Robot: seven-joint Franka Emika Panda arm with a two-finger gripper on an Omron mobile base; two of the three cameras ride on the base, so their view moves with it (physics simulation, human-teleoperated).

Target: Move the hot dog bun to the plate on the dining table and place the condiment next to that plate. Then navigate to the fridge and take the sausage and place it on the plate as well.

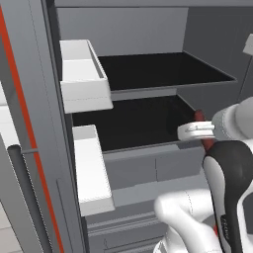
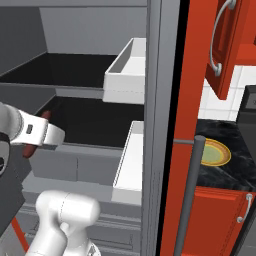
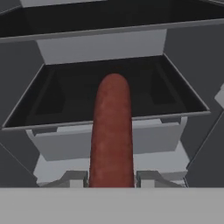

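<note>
Fridge [image 1: 148, 49] interior ahead | end effector [image 3: 111, 177] clamped on sausage [image 3: 111, 131], projecting forward between fingers | grip suited to carrying plateward

The end effector [image 3: 111, 178] grips the sausage [image 3: 111, 131] before the fridge [image 3: 105, 48] shelves.

No readable text

No lettering, label, brand, number or sign can be read on any surface here.

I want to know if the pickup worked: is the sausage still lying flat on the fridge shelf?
No: in the hand view the sausage sticks out from between the two fingertips of the gripper, held clear of the dark shelf.
</note>
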